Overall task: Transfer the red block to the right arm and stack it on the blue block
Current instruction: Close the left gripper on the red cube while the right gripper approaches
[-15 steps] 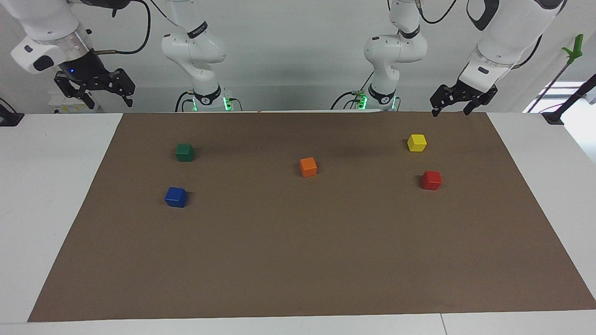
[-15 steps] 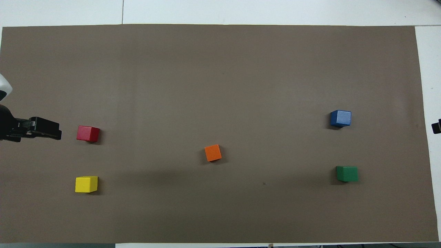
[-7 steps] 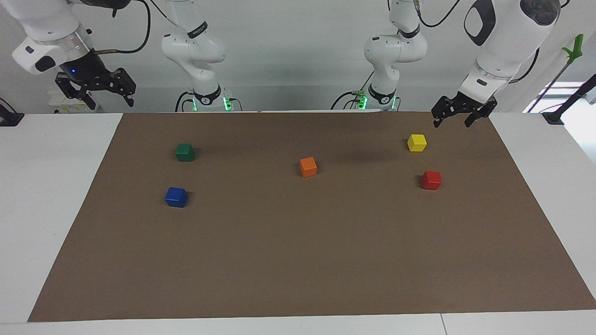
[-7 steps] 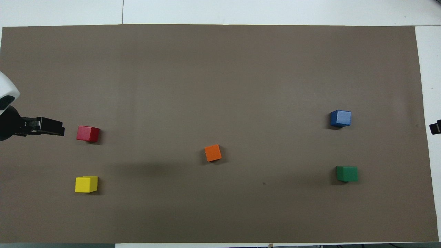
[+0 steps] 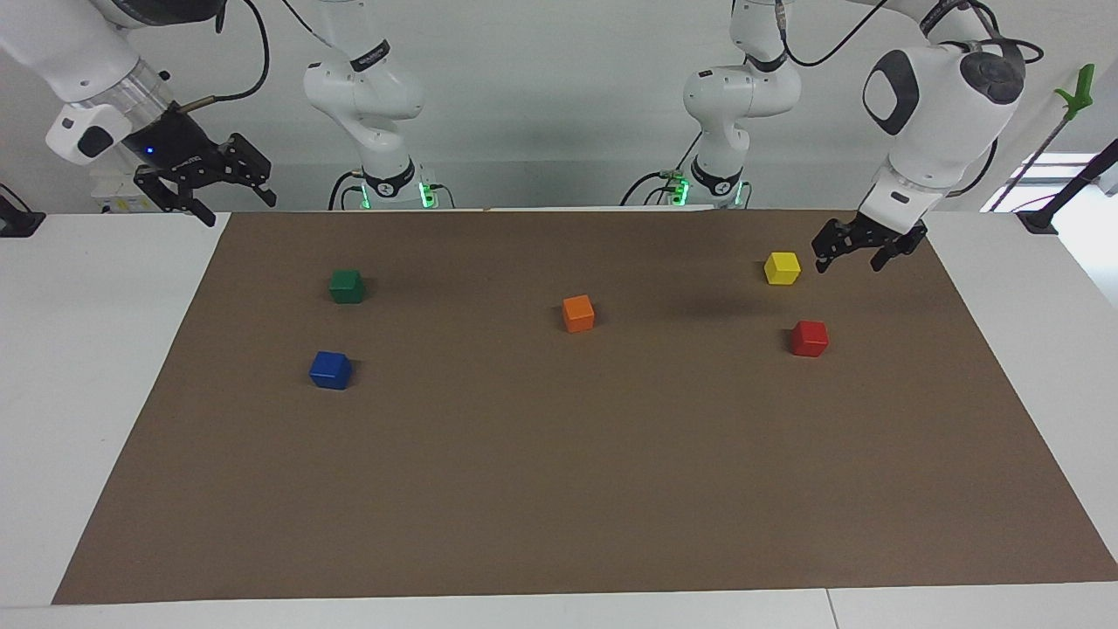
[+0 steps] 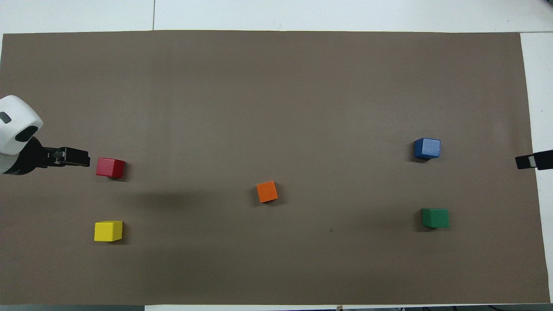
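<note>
The red block [image 5: 810, 338] [image 6: 110, 167] rests on the brown mat toward the left arm's end of the table. My left gripper [image 5: 849, 260] [image 6: 77, 158] hangs open and empty in the air over the mat's edge, beside the red block and apart from the yellow cube. The blue block [image 5: 330, 369] [image 6: 427, 148] sits on the mat toward the right arm's end. My right gripper [image 5: 236, 203] [image 6: 533, 161], with a blue light at its wrist, is open and empty, raised over the mat's edge at that end.
A yellow cube [image 5: 782, 267] [image 6: 108, 230] lies nearer the robots than the red block. An orange cube [image 5: 577, 313] [image 6: 267, 191] sits mid-mat. A green cube [image 5: 347, 286] [image 6: 435, 217] lies nearer the robots than the blue block. White table [image 5: 96, 349] surrounds the mat.
The left gripper has come down and moved in over the mat toward the red block. The right gripper has shifted toward the mat's edge. No block has moved.
</note>
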